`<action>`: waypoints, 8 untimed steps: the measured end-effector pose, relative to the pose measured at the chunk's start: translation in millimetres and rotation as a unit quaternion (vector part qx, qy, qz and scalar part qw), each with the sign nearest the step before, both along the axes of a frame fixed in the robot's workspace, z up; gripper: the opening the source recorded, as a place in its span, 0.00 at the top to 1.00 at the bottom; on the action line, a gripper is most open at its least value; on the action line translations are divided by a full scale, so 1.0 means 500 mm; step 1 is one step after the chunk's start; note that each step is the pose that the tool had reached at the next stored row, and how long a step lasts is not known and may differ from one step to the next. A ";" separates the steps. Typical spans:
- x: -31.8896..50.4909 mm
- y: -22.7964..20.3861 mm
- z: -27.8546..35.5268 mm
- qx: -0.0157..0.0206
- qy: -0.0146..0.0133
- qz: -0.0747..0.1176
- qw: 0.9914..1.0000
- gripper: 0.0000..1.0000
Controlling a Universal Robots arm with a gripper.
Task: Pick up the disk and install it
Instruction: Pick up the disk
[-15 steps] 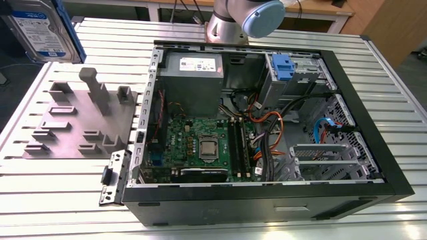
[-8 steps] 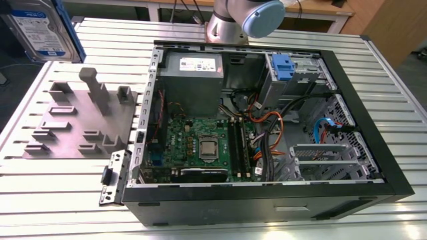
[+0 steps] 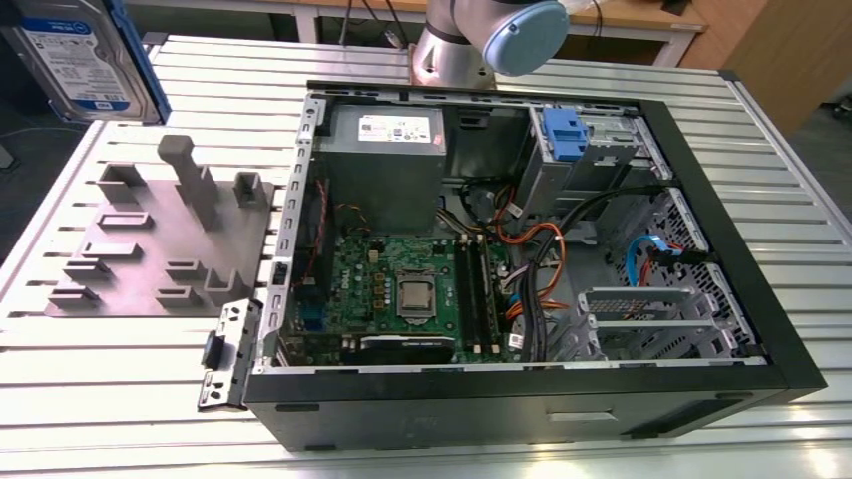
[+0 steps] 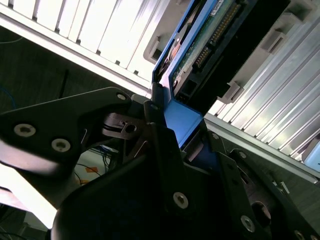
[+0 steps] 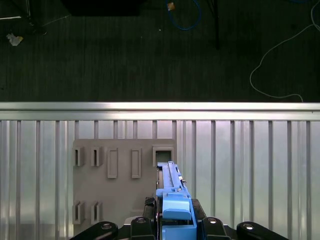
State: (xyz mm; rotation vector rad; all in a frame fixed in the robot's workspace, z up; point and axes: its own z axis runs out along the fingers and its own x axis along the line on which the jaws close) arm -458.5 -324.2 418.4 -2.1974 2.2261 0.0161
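The disk [image 3: 78, 58], silver-grey with a white-and-blue label and a blue bracket, hangs raised at the far corner on the exterior view's left, beyond the grey fixture plate [image 3: 147, 239]. In the first wrist view the disk [image 5: 171, 182] appears edge-on over the plate [image 5: 115, 190], and my gripper [image 5: 176, 222] is shut on its blue bracket. In the second wrist view the black fingers [image 4: 162, 145] clamp the blue bracket, with the disk's [image 4: 210, 35] connector edge pointing away from my gripper [image 4: 182, 132].
An open computer case [image 3: 785, 369] lies on the slatted aluminium table [image 3: 134, 399]. Inside are a grey power-supply box [image 3: 383, 150], a motherboard [image 3: 399, 294], cables and a drive bay with a blue latch [image 3: 565, 135]. The arm's base [image 3: 460, 45] stands behind the case.
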 end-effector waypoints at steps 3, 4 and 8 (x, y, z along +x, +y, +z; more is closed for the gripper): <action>0.000 0.0000 0.001 0.000 0.000 0.000 1.000 0.63; 0.000 0.0000 0.002 0.000 0.000 0.000 1.000 0.63; 0.000 0.0000 0.003 0.000 0.000 0.000 1.000 0.63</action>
